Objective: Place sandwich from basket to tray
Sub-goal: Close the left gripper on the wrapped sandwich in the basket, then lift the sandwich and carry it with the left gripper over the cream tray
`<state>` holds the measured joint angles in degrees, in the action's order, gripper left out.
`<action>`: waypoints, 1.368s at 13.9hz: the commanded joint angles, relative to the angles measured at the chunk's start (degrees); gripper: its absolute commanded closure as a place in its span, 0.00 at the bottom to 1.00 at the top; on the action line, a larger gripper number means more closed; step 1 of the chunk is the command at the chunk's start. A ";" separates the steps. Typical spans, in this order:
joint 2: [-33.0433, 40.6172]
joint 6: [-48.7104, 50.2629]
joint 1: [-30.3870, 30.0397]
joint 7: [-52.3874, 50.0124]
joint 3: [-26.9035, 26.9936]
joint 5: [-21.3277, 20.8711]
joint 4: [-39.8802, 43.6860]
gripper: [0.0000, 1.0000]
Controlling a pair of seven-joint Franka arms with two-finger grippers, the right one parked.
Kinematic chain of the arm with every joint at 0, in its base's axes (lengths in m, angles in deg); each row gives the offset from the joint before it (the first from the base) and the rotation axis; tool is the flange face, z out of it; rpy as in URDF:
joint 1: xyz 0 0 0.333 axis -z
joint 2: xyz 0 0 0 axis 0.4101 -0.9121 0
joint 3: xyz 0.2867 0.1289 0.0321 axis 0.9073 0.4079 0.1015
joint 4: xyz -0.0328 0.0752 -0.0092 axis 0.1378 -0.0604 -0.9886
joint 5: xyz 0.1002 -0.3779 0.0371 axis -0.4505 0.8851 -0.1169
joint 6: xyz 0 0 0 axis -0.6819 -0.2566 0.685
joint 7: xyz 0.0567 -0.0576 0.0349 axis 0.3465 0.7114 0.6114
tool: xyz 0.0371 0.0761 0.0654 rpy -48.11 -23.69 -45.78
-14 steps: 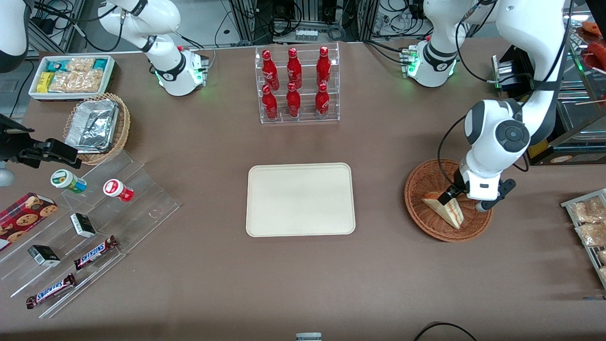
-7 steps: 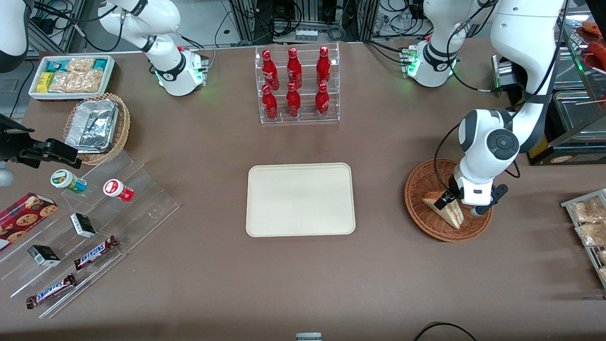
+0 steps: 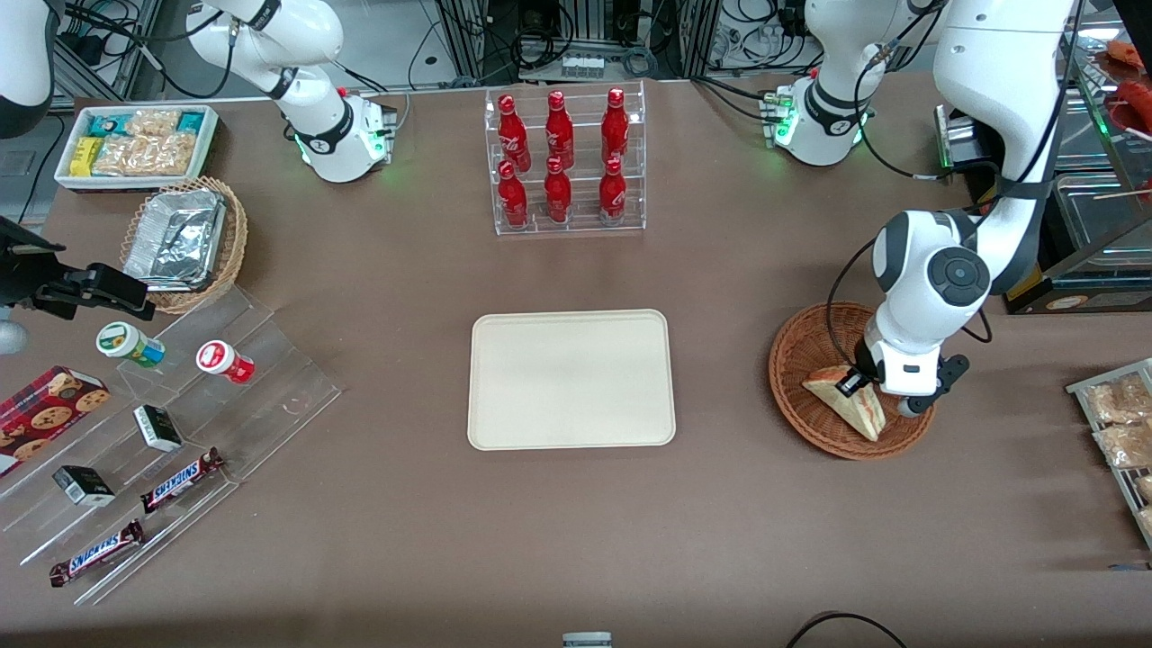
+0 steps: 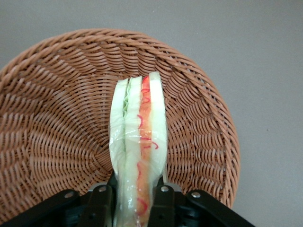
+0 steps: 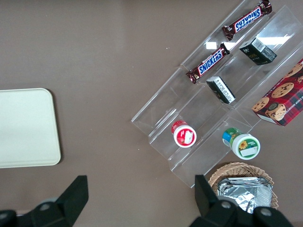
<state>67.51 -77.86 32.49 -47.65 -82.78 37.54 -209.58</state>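
Observation:
The sandwich point(image 3: 848, 407), a clear-wrapped white wedge with red and green layers, stands on edge in the round reddish-brown wicker basket point(image 3: 796, 335) toward the working arm's end of the table. My left gripper point(image 3: 853, 383) reaches down into the basket, shut on the sandwich. In the left wrist view the sandwich point(image 4: 139, 137) runs between the two black fingers point(image 4: 163, 203), which press its two bread faces, with the basket point(image 4: 52, 118) weave beneath. The cream tray point(image 3: 571, 378) lies flat at the table's middle, bare, and shows again in the right wrist view point(image 5: 23, 127).
A clear rack of red bottles point(image 3: 562, 162) stands farther from the camera than the tray. A stepped acrylic shelf with snacks point(image 3: 180, 405), a tan basket holding foil point(image 3: 184, 241) and a white bin point(image 3: 135, 144) sit at the parked arm's end. Pastry packets point(image 3: 1116, 423) lie beside the basket.
The left gripper has come down and a little nearer the camera onto the sandwich, and its fingers now clasp it. The sandwich has shifted slightly in the basket.

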 commanded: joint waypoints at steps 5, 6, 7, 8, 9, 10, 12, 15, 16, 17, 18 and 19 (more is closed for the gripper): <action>7.00 38.55 5.41 6.90 -3.70 -0.67 18.89 1.00; 6.91 40.59 6.73 6.81 -4.24 -0.23 21.89 1.00; 6.82 41.22 9.01 5.85 -4.85 -0.14 23.83 1.00; 6.73 41.31 11.81 3.58 -5.21 0.21 24.63 1.00; 5.86 41.05 14.80 2.17 -5.21 0.21 25.16 1.00; 4.72 40.79 17.35 1.98 -5.21 0.21 25.87 1.00; 0.77 40.17 21.67 1.89 -5.21 0.21 28.58 1.00; -6.87 39.56 27.56 -0.29 -5.21 0.82 35.60 1.00; -9.16 39.12 28.79 -1.18 -5.21 0.74 37.37 1.00; -11.44 37.38 29.94 -1.27 -5.21 0.65 38.43 1.00; -13.64 34.40 31.08 -1.36 -5.21 0.56 39.05 1.00; -15.31 30.89 31.53 -2.06 -5.21 0.83 39.14 1.00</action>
<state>56.99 -43.83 62.46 -48.50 -88.76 37.86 -174.41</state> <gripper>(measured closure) 0.846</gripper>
